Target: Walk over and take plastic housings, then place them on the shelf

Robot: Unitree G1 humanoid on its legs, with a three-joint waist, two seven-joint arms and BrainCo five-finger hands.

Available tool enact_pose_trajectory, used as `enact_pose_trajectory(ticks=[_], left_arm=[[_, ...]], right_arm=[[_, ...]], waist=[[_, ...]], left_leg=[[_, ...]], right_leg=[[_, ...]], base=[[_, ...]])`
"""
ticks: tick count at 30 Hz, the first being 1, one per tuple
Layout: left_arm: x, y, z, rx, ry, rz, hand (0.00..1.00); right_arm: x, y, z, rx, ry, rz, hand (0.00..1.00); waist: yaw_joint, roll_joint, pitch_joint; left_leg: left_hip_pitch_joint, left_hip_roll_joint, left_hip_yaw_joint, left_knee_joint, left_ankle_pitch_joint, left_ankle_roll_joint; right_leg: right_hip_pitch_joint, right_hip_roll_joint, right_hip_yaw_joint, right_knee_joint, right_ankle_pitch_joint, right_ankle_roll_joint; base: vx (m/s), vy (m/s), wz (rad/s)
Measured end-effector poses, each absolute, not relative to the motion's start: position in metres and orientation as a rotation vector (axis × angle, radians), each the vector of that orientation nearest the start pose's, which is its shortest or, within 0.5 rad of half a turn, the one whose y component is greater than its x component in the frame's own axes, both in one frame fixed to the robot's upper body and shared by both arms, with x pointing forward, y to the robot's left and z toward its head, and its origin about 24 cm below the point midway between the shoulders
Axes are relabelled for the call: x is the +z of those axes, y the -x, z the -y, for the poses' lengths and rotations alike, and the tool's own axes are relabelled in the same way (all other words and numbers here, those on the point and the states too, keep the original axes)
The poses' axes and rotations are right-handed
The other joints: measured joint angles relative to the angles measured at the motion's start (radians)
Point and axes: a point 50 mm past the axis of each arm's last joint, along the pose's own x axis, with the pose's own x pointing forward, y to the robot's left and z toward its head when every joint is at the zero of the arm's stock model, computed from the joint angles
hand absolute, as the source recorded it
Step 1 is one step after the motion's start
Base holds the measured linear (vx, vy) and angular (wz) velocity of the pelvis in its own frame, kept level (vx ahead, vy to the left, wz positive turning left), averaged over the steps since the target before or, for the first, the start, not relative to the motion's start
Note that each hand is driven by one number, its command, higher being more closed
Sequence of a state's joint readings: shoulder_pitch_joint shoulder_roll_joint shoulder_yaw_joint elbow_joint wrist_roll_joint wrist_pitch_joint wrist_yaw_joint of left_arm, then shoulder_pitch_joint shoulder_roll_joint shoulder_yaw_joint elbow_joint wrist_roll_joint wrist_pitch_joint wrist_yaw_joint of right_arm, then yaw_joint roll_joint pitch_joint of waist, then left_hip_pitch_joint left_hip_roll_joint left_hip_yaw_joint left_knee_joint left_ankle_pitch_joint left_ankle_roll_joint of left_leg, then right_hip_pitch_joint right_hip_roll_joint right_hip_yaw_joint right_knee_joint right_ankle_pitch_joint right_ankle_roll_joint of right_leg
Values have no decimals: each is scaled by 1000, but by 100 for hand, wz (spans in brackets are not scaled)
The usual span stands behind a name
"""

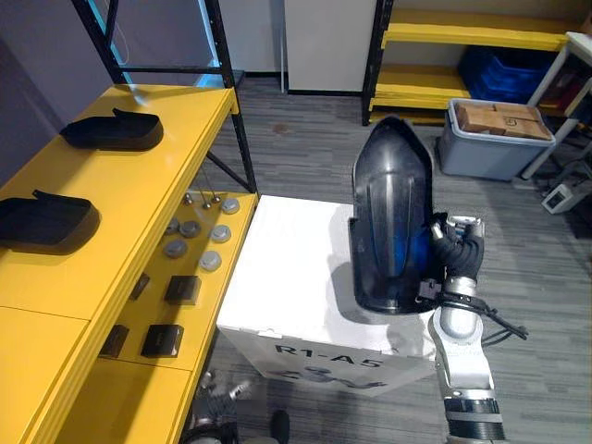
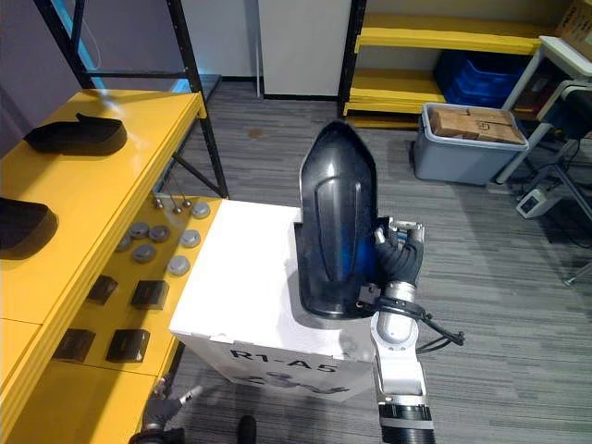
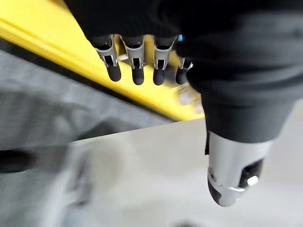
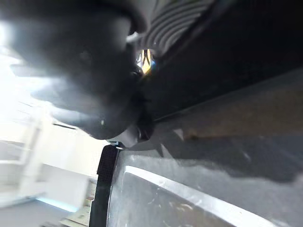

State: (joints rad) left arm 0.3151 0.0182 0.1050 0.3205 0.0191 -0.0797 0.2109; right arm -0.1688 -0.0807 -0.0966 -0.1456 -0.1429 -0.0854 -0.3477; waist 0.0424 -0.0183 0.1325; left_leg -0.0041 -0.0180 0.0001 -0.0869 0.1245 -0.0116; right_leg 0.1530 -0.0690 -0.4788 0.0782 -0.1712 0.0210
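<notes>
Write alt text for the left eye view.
A large dark plastic housing stands upright at the robot's right hand, over a white box. Left of it, a yellow shelf carries two more dark housings, with grey discs and black blocks on its lower level.

The front face of the white box [image 2: 277, 356] carries bold black characters reading "R1-A5". Beneath them is a dark picture of what looks like a robot with its arms spread; it may be a logo
</notes>
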Motion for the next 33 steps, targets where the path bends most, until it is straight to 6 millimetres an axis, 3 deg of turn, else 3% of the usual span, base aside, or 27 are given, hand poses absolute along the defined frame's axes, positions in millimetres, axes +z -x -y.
enact_pose_trajectory(ticks=[3,8,11,15,25,33], left_arm=[[-36,-161,-215,466,-69,-306,0],[35,-178,-226,544,-75,37,0],[70,-183,-219,539,-58,210,0],[101,-190,-198,442,10,381,0],[117,-208,-161,125,206,454,0],[109,-218,-144,-37,290,392,0]], right_arm=[[148,-271,184,-399,134,513,100],[160,-273,178,-380,122,570,100],[165,-271,171,-352,116,597,100],[174,-267,158,-289,108,643,100],[176,-267,136,-167,110,666,100],[185,-269,121,-79,113,701,100]], waist=[[4,0,-2],[5,0,-13],[5,1,-14],[0,9,-34],[-4,14,-63],[-7,13,-65]], left_leg=[[0,-1,-3,0,0,1],[3,-4,-6,0,1,2],[17,-5,-7,0,2,2],[21,-5,-7,0,3,5],[26,-3,-4,0,8,10],[26,-2,2,0,9,11]], right_leg=[[1,0,-3,0,0,0],[7,-1,-6,-1,0,0],[22,-1,-7,-2,0,0],[25,-1,-6,-2,0,0],[24,-2,0,4,2,-2],[22,-1,5,2,6,-3]], base=[[0,0,2],[0,0,2],[0,0,0],[-35,-14,0],[-46,-10,-2],[0,0,0]])
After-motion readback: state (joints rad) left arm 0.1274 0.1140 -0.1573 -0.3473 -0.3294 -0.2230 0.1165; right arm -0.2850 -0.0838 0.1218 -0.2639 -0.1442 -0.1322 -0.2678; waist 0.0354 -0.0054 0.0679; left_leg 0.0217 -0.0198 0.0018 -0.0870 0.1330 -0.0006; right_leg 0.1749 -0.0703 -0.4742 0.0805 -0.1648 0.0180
